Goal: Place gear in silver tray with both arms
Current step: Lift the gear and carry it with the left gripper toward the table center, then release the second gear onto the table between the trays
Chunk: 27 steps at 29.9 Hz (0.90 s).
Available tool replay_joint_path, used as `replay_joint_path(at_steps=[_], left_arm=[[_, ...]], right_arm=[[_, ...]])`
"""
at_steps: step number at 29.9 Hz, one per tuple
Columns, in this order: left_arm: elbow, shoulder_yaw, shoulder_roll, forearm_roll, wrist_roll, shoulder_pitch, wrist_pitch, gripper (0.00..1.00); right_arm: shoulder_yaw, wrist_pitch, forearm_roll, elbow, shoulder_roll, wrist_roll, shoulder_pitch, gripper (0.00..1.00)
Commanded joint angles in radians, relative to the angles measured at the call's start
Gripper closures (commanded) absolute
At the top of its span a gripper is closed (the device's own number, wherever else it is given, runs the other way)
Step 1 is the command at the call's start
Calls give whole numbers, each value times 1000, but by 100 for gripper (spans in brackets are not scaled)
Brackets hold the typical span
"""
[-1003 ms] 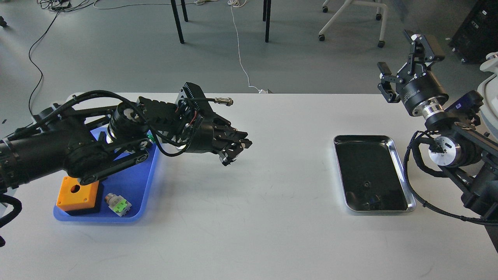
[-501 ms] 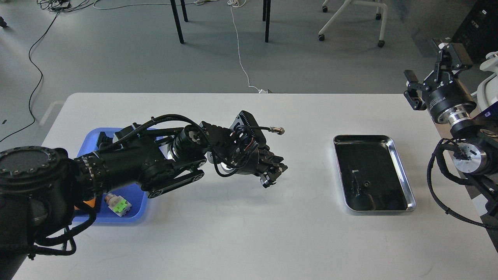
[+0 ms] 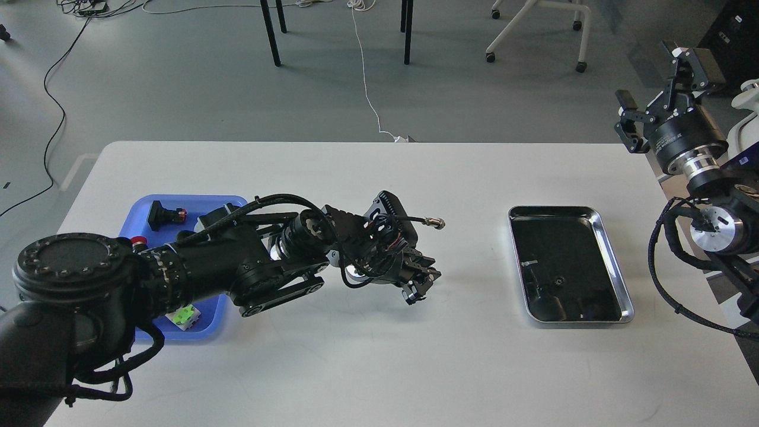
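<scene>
**Left tool mid-table, lowering to the table**

The left tool (image 3: 420, 283) hovers low over the middle of the white table (image 3: 367, 356), its dark fingers drawn close together and angled down toward 4 o'clock. Whether they pinch a gear I cannot tell; nothing distinct shows between them. Judging from this, the carry step is in hand: the arm reaches from the blue tray (image 3: 204, 326) at 9 o'clock to the middle of the table. The next move calls for a short lowering to the white table here and a release.

The silver tray lies flat on the table, well apart from the left tool, its long axis running from 12 to 6 o'clock with a slight lean toward 5. No gear is clearly visible in it, only reflections.

Farthest off, at 2 o'clock, the right tool (image 3: 655, 83) is raised beyond the table's edge, fingers spread wide and holding nothing.
</scene>
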<state>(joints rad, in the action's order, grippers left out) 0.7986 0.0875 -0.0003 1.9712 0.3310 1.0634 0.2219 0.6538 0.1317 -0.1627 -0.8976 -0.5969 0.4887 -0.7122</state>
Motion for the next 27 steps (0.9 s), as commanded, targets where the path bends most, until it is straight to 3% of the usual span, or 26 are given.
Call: replay_joint_path(at_steps=[1, 9, 15, 21, 22, 27], left_arm=[[-2, 0, 0, 0, -3, -2, -3, 75], [-2, 0, 0, 0, -3, 0, -1, 63], [-1, -26, 0, -21, 8, 1, -24, 30], [-1, -26, 0, -22, 8, 1, -24, 30], [19, -169, 35, -518, 40, 53, 22, 9], [19, -210, 101, -1001, 42, 136, 112, 4]], right_arm=[[1, 0, 0, 0, 2, 0, -3, 2], [0, 0, 0, -1, 3, 0, -3, 2], [-2, 0, 0, -1, 3, 0, -4, 2], [-2, 0, 0, -1, 3, 0, -4, 2], [-9, 0, 0, -6, 2, 0, -41, 2], [-13, 0, -3, -11, 0, 0, -70, 2]])
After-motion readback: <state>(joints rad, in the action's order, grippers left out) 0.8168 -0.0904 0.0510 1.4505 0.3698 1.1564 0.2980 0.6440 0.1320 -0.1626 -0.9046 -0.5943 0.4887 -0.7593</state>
